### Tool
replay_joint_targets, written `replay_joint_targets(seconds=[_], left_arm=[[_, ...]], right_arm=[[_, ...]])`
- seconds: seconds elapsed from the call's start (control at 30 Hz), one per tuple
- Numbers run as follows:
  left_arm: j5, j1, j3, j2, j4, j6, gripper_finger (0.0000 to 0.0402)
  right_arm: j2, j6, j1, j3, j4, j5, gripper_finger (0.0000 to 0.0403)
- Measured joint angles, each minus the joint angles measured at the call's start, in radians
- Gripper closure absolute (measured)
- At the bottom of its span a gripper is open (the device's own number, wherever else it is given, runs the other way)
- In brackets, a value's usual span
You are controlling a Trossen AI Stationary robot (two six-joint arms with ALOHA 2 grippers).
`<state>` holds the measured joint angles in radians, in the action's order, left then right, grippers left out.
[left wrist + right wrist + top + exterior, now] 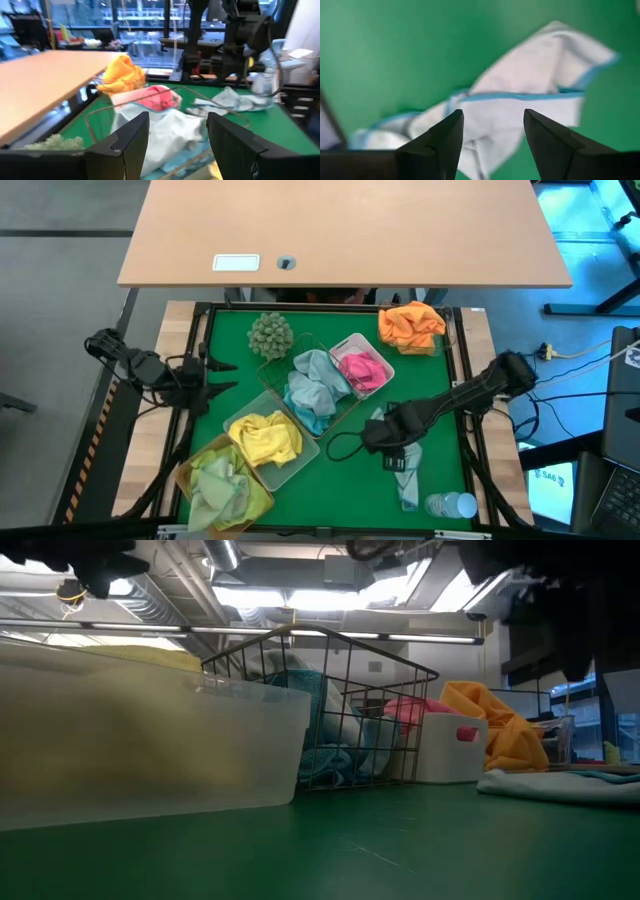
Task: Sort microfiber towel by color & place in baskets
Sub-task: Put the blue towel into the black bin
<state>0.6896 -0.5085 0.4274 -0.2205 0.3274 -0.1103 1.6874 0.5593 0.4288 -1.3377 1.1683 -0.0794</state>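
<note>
R gripper (402,461), fingers spread, hovers over 1 light blue towel (408,478); L gripper (222,376) spread, w/ 4 baskets (352,346) between them.

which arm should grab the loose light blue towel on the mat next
Right. The right gripper hangs open right above the light blue towel, near the bottle. The left gripper, also open, waits at the mat's far left edge, with the baskets in between.
</note>
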Motion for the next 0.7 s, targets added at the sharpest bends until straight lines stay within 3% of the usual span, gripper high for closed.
replay_joint_targets(seconds=[0.13,0.37,0.7], left_arm=[[0.001,0.05,-0.059,0.029,-0.049,0.039,0.0207],[-0.019,0.162,-0.138,0.083,-0.062,0.046,0.0207],[-0.337,0.335,-0.258,0.099,-0.258,0.165,0.0207]], right_arm=[[-0.092,0.058,-0.02,0.136,-0.122,-0.045,0.0196],[-0.136,0.073,0.008,0.235,-0.127,-0.045,0.0196],[-0.136,0.073,0.071,0.265,-0.227,-0.044,0.0196]])
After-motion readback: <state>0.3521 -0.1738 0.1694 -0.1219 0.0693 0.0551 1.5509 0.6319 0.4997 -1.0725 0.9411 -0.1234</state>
